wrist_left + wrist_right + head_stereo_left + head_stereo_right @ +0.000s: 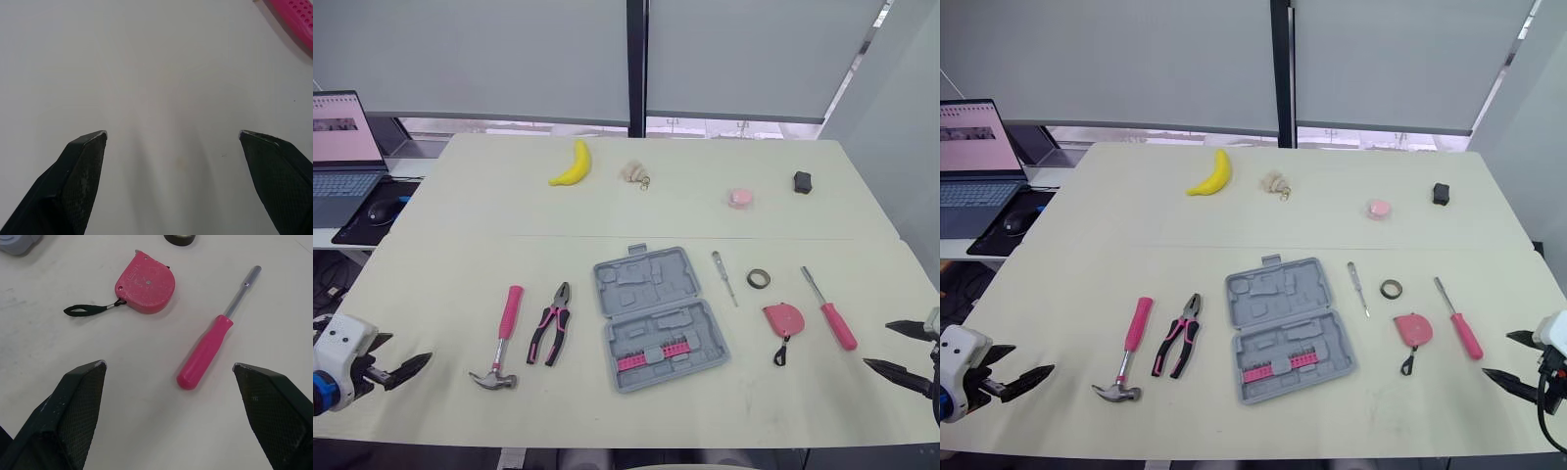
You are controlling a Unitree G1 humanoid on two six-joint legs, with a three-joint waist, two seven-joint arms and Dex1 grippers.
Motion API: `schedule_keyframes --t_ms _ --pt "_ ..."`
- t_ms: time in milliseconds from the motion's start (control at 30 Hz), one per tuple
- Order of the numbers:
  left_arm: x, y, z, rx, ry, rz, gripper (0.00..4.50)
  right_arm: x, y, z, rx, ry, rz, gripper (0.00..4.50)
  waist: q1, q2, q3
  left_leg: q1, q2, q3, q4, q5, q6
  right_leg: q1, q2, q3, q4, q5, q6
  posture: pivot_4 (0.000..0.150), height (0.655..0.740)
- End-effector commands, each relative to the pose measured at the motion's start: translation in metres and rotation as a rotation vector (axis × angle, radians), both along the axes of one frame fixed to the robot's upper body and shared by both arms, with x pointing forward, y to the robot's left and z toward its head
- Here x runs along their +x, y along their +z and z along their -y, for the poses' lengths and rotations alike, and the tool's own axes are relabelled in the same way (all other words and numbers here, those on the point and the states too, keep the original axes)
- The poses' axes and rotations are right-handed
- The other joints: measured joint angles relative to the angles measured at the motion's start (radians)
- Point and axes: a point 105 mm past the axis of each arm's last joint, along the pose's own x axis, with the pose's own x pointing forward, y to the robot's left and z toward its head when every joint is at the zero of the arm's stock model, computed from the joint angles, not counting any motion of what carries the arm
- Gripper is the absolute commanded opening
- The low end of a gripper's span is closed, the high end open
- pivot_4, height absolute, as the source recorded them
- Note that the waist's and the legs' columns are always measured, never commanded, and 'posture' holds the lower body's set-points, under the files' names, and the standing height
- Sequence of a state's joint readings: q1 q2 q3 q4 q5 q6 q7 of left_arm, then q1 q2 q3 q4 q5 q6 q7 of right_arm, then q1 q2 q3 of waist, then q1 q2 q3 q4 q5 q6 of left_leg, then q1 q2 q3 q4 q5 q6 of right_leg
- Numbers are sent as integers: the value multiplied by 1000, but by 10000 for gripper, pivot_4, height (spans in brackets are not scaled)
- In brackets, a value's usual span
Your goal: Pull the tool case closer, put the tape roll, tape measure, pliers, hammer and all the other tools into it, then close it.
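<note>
Left claw (406, 351) and right claw (877, 344) hung spread, empty. Tool case (656, 318) lay open ahead, between them. Pull-closer step apparently unstarted; next move needed reach to its near edge.

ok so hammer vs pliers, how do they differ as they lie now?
The hammer has one plain pink handle; the pliers have two pink-and-black handles, slightly spread. The hammer's steel head points toward the robot; the pliers' nose points away. The hammer lies farther from the open tool case. Both lie flat to its left, outside it.
</note>
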State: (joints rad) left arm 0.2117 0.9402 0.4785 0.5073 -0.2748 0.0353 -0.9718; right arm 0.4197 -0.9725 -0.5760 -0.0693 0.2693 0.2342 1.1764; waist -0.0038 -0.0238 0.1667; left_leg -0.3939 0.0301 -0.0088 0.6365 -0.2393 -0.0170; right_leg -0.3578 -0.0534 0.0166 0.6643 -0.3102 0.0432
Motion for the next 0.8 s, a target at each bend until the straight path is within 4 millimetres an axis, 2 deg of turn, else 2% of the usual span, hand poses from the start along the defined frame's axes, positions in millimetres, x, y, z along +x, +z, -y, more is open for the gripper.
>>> schedule_keyframes --t_ms 33,167,300,333,433,567,700,800 --pt "0 12 -5 6 18 48 45000 2 6 2 -39 21 22 44090 0 0 0 0 0 0 0 0 0 0 0 0 0 0 0 1500 7274" --pt "2 14 5 -19 -10 59 45000 3 6 2 -49 9 26 44090 0 0 0 0 0 0 0 0 0 0 0 0 0 0 0 1500 7274" --pt "11 12 40 -46 -139 9 45000 15 19 -21 1 33 106 44090 0 0 0 0 0 0 0 0 0 0 0 0 0 0 0 1500 7274" --pt "15 14 56 -72 -192 19 45000 18 23 -30 23 52 120 44090 0 1 0 0 0 0 0 0 0 1 0 0 0 0 0 1500 7274" --pt "21 21 100 -129 -362 43 39184 24 28 -56 76 103 144 38619 1 0 -1 0 0 -1 1 0 0 1 0 0 0 0 0 1500 7274" --pt "20 23 149 -171 -562 6 26834 33 27 -87 103 167 148 25303 0 0 -1 -1 0 -2 3 0 0 2 0 1 0 0 0 1500 7274" --pt "32 15 184 -159 -651 21 13778 51 18 -111 47 209 163 15078 1 2 0 0 0 -3 4 0 0 3 0 0 0 0 0 1500 7274" --pt "39 7 199 -143 -670 19 4392 59 11 -128 35 248 164 7860 1 2 0 -2 -1 -4 8 0 0 3 2 -1 1 1 1 1500 7274"
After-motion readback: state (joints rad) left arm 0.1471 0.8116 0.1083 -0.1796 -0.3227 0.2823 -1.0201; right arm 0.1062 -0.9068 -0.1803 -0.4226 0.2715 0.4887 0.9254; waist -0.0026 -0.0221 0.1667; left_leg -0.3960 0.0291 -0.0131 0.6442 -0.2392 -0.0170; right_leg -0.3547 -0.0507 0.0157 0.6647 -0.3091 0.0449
